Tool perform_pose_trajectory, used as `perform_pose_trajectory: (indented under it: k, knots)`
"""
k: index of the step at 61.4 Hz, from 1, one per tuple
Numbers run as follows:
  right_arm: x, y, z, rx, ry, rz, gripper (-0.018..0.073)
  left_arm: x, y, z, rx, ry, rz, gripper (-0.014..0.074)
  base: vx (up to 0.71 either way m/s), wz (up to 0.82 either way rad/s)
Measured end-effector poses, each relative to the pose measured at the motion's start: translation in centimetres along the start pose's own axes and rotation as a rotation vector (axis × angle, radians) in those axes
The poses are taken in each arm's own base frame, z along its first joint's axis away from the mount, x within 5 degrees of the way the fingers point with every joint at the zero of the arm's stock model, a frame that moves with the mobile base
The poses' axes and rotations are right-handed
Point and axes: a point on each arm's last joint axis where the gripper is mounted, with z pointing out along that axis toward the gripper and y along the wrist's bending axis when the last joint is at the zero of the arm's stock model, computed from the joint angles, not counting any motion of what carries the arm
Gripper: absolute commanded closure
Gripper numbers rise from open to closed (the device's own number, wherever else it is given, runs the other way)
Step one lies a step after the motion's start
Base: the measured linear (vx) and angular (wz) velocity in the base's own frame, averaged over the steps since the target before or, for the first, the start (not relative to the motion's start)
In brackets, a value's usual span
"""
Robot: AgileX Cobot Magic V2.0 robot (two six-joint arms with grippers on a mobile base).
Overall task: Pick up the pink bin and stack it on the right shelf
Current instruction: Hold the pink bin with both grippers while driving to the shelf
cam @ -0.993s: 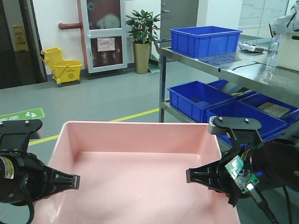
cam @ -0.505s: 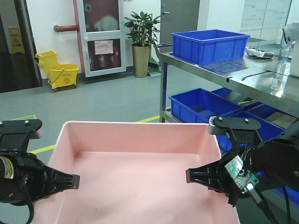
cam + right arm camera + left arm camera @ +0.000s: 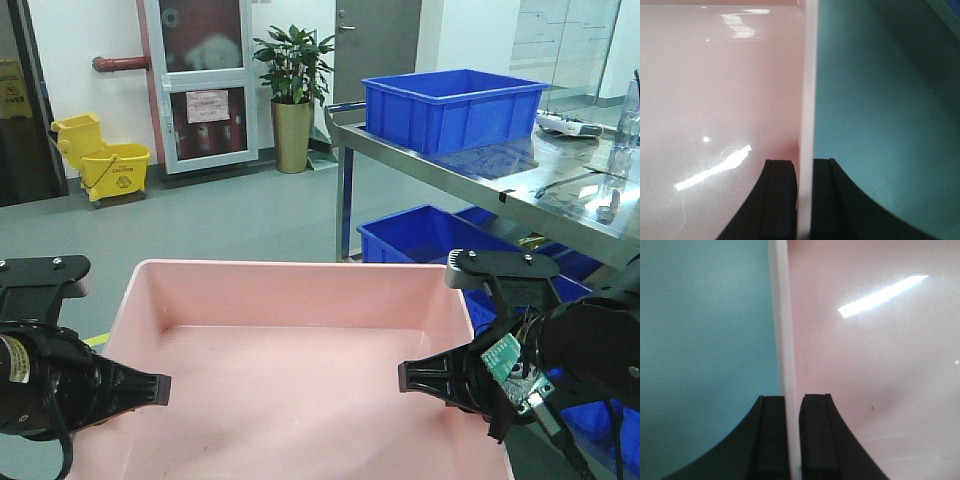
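The pink bin fills the lower middle of the front view, held off the floor between both arms. My left gripper is shut on its left wall, and my right gripper is shut on its right wall. In the left wrist view, the left gripper pinches the pale rim, with the pink bin floor to the right. In the right wrist view, the right gripper clamps the rim, with the pink bin to the left. The right shelf, a glossy steel top with black tape marks, stands ahead on the right.
A blue crate sits on the shelf top, with a bottle and small items further right. More blue crates fill the lower tier. A potted plant and a yellow mop bucket stand by the far wall.
The background has shifted: the shelf and crate drifted right, the mop bucket and door left. The bin and both grippers keep the same place in the view, still clamped.
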Motion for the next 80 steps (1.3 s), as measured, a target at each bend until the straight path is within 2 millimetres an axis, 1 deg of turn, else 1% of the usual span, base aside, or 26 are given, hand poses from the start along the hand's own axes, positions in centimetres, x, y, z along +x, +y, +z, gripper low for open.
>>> perform_pose_trajectory:
  k: [80]
  knots:
    - [0.01,0.02,0.03,-0.001,0.001,0.001,0.0513,0.0,0.01,0.0,-0.001,0.0,0.001,0.0477,0.39,-0.08]
